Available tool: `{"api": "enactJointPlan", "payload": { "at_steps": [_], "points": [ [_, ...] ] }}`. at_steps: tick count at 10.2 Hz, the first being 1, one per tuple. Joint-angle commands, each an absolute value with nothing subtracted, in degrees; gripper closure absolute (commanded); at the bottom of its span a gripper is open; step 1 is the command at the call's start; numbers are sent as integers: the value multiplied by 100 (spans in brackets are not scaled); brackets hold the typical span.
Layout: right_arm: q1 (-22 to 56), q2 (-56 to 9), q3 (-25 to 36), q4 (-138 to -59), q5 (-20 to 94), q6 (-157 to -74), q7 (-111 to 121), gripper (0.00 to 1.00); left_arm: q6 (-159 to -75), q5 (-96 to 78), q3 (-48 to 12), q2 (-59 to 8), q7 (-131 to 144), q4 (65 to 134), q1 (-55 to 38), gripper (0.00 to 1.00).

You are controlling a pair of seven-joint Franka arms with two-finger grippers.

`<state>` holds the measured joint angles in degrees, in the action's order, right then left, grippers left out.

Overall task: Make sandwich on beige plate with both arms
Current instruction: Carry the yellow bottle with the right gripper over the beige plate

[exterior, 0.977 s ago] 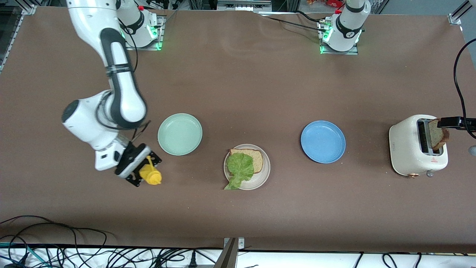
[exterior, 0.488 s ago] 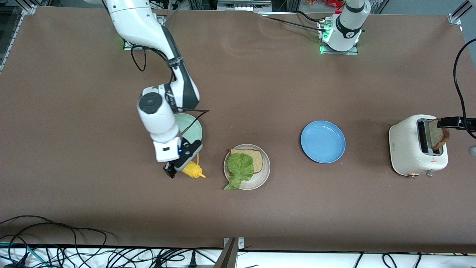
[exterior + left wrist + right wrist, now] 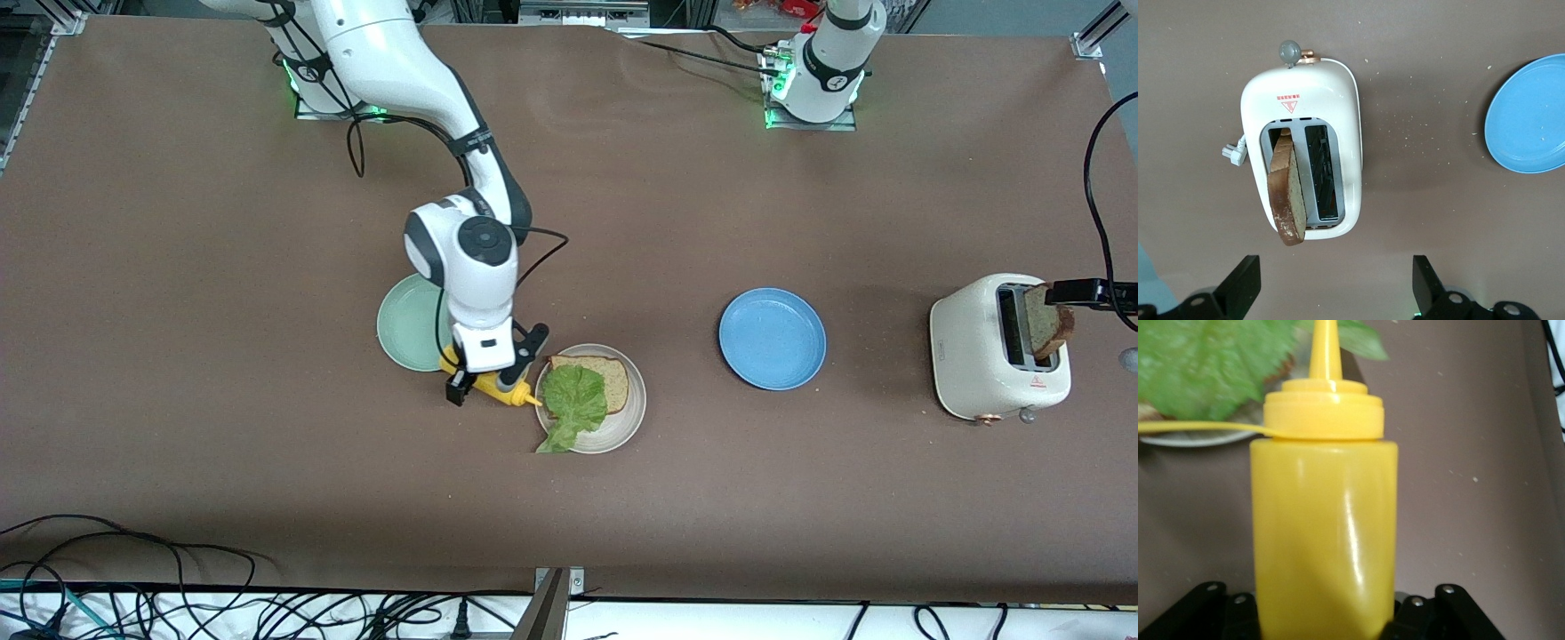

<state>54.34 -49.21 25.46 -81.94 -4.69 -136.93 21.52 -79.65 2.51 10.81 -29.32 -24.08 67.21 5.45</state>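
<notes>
One bread slice (image 3: 597, 374) with lettuce (image 3: 573, 400) lies on the beige plate (image 3: 622, 425), frame centre. Right gripper (image 3: 492, 384), fingers clenched on a yellow squeeze bottle (image 3: 507, 389), hangs beside its rim. Second slice (image 3: 1047, 322) stands in the toaster (image 3: 978, 356), middle right; left gripper (image 3: 1337, 287), fingers released, hovers above.

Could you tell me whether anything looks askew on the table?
Yes. In the toaster, the bread slice leans out of its slot rather than standing upright, and the lettuce leaf droops over the beige plate's rim.
</notes>
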Motion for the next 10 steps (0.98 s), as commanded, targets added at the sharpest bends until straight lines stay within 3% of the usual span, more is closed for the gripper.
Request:
{"api": "enactJointPlan", "payload": {
  "at_steps": [1,6,8,10],
  "points": [
    [5616,-5308,2646,-7893,-903,-13544,1768,100,-7963,413,1046,-2821,-2417,6812,536,0],
    [5713,-5458,2672,-7866,-1292,-13526,1406,100,-7963,413,1037,-2821,-2417,6812,527,0],
    [5669,-5100,2803,-7649,-1231,-12671,1703,100,-7963,413,1046,-2821,-2417,6812,527,0],
    [5459,-4564,2821,-7602,-392,-12253,2667,100,-7963,413,1037,-2813,-2417,6812,527,0]
  ]
}}
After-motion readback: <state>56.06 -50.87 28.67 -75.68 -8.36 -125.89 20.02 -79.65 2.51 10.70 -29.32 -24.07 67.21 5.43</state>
